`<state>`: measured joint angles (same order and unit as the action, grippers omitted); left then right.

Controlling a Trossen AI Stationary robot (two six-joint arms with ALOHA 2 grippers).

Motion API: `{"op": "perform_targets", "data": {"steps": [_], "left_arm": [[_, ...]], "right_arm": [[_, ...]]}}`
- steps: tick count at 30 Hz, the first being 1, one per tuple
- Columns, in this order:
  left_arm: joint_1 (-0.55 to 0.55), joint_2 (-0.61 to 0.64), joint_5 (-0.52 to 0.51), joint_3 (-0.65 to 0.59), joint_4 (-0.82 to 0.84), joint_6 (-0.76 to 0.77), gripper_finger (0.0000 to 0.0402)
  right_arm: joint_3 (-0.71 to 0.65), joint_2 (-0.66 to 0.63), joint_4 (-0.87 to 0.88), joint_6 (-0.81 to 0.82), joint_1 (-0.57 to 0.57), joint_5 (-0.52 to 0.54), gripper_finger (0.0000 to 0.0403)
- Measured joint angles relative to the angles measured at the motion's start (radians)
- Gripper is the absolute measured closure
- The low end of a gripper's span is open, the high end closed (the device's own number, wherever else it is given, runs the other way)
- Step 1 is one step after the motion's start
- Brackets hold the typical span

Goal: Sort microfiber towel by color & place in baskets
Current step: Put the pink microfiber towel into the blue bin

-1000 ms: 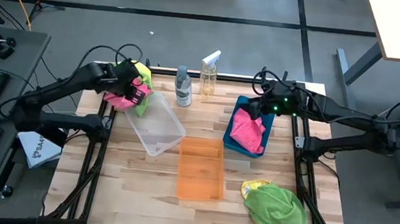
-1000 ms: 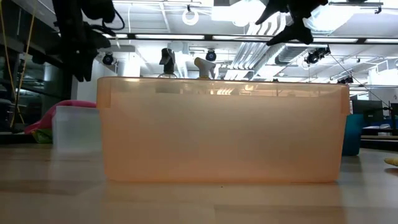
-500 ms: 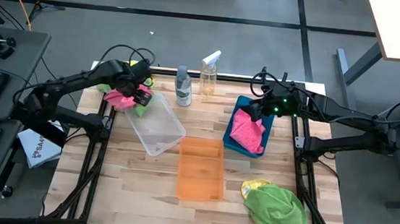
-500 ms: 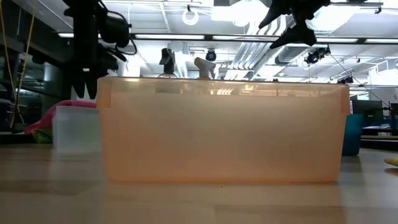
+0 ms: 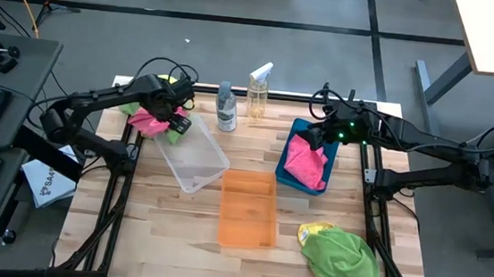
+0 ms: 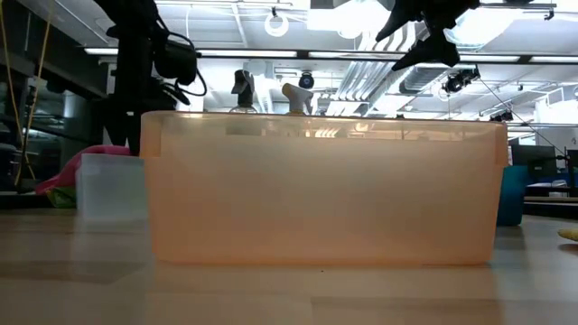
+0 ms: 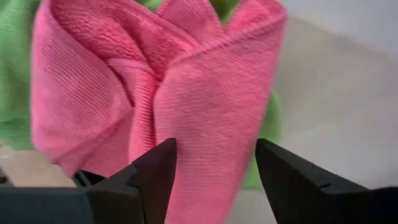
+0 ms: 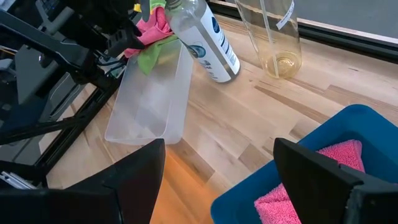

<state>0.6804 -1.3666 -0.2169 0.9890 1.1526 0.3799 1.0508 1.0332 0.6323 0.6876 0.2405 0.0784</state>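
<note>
1. Left claw [image 7: 214,171] sits at the far-left corner of the desk [image 5: 167,230], fingers apart, straddling a fold of the pink towel [image 7: 186,93]. We judge the step as grabbing it; nothing is clamped yet.
2. That towel lies bunched on a green towel [image 5: 176,130], just beside the clear bin [image 5: 192,156]. We want the pinch on pink only, so we close on the raised fold and keep off the green edges showing behind it.
3. Lift straight up first. If green drags along, we shake or re-grip before travelling.
4. The teal bin [image 5: 295,180] already holds a pink cloth [image 5: 306,162], so we judge that is the pink destination. The route crosses the two bottles [image 5: 225,107], so we carry high or pass on the near side.
5. Right claw [image 8: 217,180] hovers over the teal bin's far end, fingers apart, empty. It may need to clear out before the drop.
6. Orange bin [image 5: 248,209] is empty; a green and yellow pile [image 5: 337,254] waits at the near-right corner.
</note>
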Motion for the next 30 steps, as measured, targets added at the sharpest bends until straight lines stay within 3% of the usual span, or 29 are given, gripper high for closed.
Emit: {"op": "perform_targets", "data": {"steps": [3, 5, 10, 13, 17, 24, 30], "left_arm": [[0.000, -0.003, -0.024, 0.000, 0.000, -0.023, 0.0210], [0.000, -0.003, -0.024, 0.000, 0.001, -0.026, 0.0242], [0.000, -0.002, -0.014, 0.000, 0.009, -0.060, 0.0381], [-0.001, 0.019, 0.002, 0.011, 0.039, -0.074, 0.0392], [-0.001, 0.086, 0.012, 0.112, 0.119, -0.078, 0.0399], [-0.050, 0.216, 0.067, 0.477, 0.196, -0.078, 0.0401], [-0.192, 0.203, 0.163, 0.785, 0.172, -0.023, 0.0401]], "right_arm": [[0.000, 0.000, 0.000, 0.000, 0.000, 0.000, 0.0107], [0.000, 0.000, 0.000, 0.000, 0.000, 0.000, 0.0107], [0.000, 0.000, 0.000, -0.002, 0.000, 0.000, 0.0107], [0.000, 0.000, 0.000, -0.008, 0.000, 0.001, 0.0107], [0.000, 0.000, -0.001, -0.013, 0.000, 0.006, 0.0107], [0.000, 0.000, -0.045, -0.034, 0.000, 0.061, 0.0107], [0.000, 0.000, -0.139, -0.081, 0.000, 0.058, 0.0107]]}}
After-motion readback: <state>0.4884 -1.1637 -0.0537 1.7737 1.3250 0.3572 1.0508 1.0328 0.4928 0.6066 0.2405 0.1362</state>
